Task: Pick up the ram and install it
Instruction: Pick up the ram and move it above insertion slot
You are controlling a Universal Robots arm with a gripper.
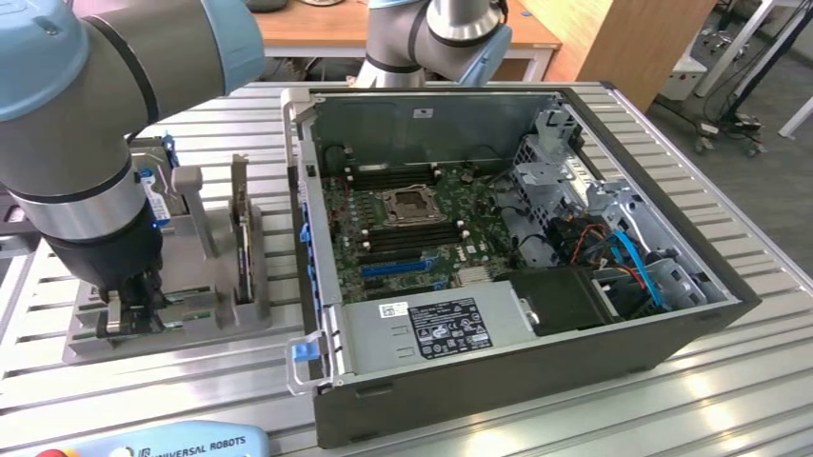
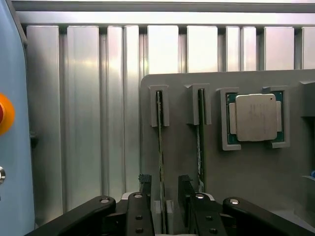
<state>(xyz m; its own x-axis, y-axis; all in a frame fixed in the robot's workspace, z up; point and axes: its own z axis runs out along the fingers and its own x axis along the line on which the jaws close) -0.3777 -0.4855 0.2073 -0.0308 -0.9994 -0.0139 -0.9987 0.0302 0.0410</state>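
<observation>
Over the grey holder [image 1: 209, 309] near the worktop's [image 1: 572, 409] edge on the exterior view's left, the gripper [image 2: 165, 187] hangs with its jaws part open, astride one ram [image 2: 160, 142].
The ram stands on edge in a slot of the holder, between the two black fingers [image 2: 145, 183], with a gap on either side, so nothing is gripped. A second stick [image 2: 201, 137] stands in the next slot, just outside one finger. A square silver processor [image 2: 256, 117] lies flat in a recess farther along the holder. The open computer case [image 1: 508, 371] sits mid-worktop, well apart from the gripper, its motherboard [image 1: 406, 224] bared.
</observation>
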